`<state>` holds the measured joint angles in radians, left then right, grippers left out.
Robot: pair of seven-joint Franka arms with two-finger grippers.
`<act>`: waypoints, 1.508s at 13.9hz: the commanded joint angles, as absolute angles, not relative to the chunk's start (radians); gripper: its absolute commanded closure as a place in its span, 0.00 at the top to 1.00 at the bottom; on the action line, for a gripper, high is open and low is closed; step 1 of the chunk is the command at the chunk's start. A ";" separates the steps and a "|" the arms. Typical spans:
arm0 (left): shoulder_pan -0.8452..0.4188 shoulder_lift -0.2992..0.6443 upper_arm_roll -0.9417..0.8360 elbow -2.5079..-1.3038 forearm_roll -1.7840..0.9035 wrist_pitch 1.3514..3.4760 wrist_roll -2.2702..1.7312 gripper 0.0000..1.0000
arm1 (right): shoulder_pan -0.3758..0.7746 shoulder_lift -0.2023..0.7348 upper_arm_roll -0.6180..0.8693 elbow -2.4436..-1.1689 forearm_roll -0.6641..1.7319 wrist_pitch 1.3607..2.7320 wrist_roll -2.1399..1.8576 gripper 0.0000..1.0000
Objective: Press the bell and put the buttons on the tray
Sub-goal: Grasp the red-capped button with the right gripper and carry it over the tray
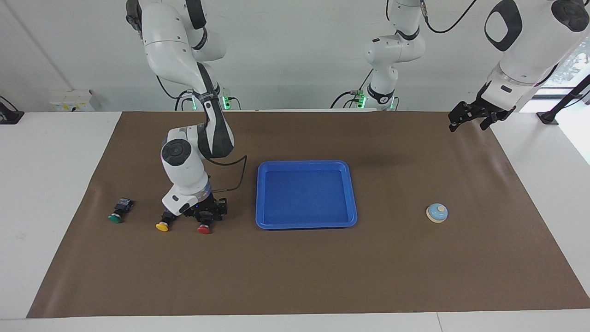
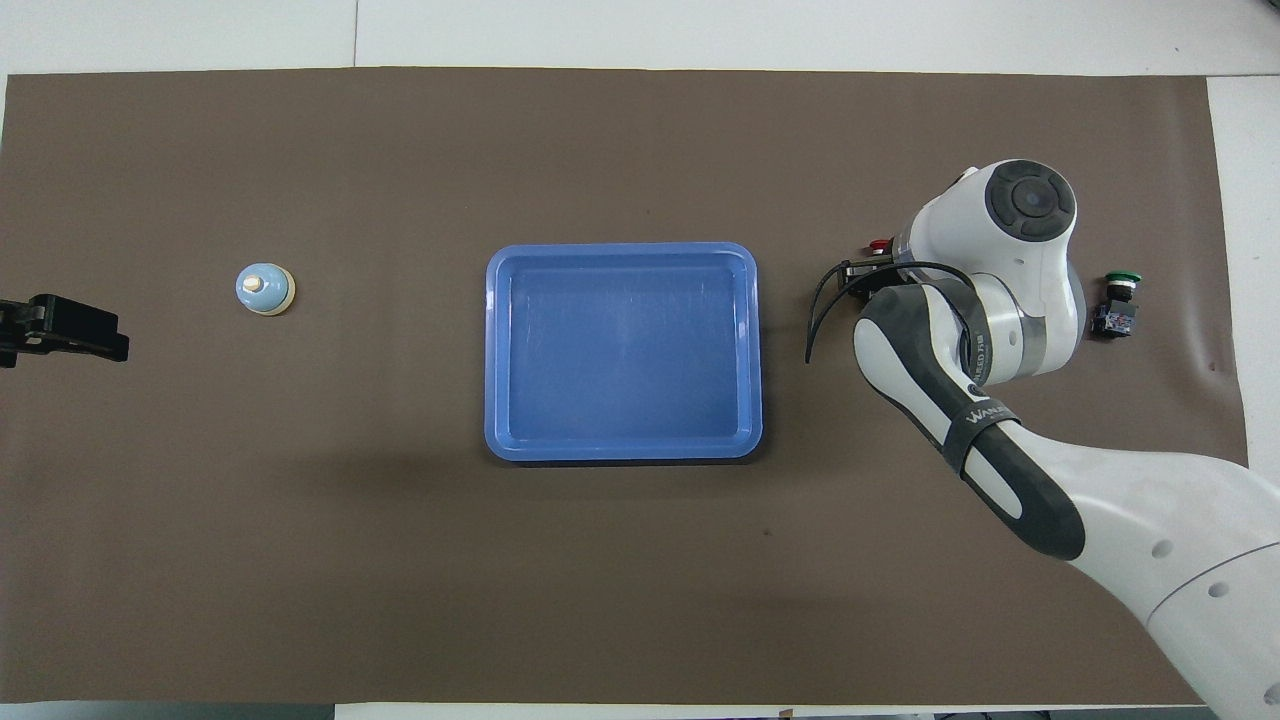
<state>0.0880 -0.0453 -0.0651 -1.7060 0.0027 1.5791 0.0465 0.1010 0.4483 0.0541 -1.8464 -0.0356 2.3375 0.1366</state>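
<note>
My right gripper is down at the mat, closing on the black body of the red button, whose cap pokes out toward the table's edge. The yellow button lies just beside it, and the green button lies farther toward the right arm's end. In the overhead view the arm hides the yellow one; only the red cap and the green button show. The blue tray sits mid-table with nothing in it. The bell stands toward the left arm's end. My left gripper waits open, raised over the mat's short edge.
A brown mat covers the table, with white tabletop around it. A third robot arm stands at the back, between the two bases. A black cable loops off the right wrist toward the tray.
</note>
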 commanded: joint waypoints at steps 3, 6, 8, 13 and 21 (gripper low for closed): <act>0.097 -0.060 -0.068 -1.715 -0.006 1.577 0.044 1.00 | 0.101 0.433 0.060 -1.856 -0.046 2.329 0.160 0.00; 0.097 -0.060 -0.069 -1.715 -0.006 1.577 0.044 1.00 | 0.113 0.426 0.060 -1.798 -0.048 2.252 0.160 0.00; 0.097 -0.060 -0.069 -1.715 -0.006 1.577 0.044 1.00 | 0.149 0.422 0.060 -1.717 -0.044 2.142 0.182 0.00; 0.097 -0.060 -0.069 -1.715 -0.006 1.577 0.044 1.00 | 0.312 0.419 0.061 -1.588 -0.035 1.979 0.492 0.00; 0.097 -0.060 -0.069 -1.715 -0.006 1.577 0.044 1.00 | 0.442 0.410 0.063 -1.778 -0.034 2.199 0.588 0.00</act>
<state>0.0880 -0.0453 -0.0652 -1.7060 0.0026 1.5791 0.0465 0.4393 0.4216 0.0608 -1.7029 -0.0341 2.1202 0.5829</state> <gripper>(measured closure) 0.000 0.590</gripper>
